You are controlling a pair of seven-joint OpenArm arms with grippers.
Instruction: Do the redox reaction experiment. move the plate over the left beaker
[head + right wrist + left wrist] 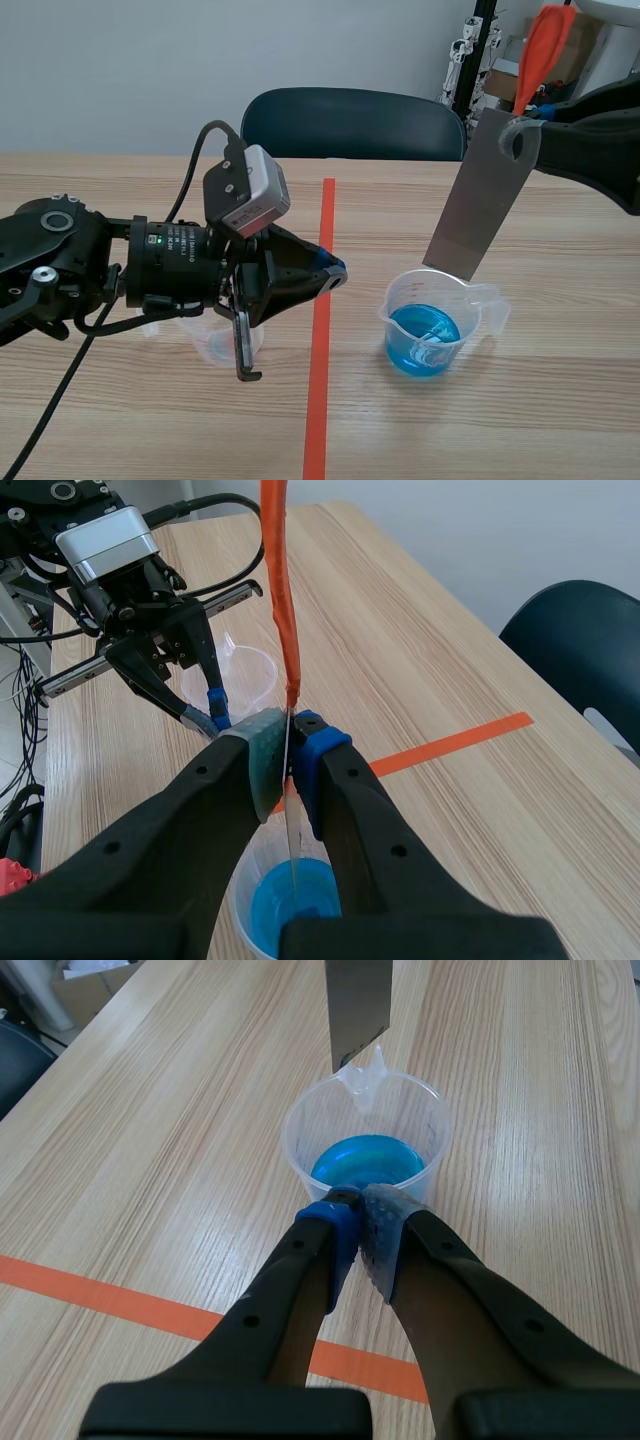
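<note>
Right gripper [288, 742] pinches grey plate [485, 192], its lower edge over the blue-filled beaker [436, 326] toward the tabletop's right side; left gripper [359, 1203] pressed together on nothing

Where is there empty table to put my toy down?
The near right corner of the table is bare, in front of the blue beaker. The far strip by the chair, left of the tape line, is bare too. It is crowded around the left claw and the clear beaker, and under the plate.

Table [540, 420]: light wood, orange tape line [320, 330] down the middle
Right of line: beaker of blue liquid [487, 312]
Left of line: clear beaker [212, 345]
</note>
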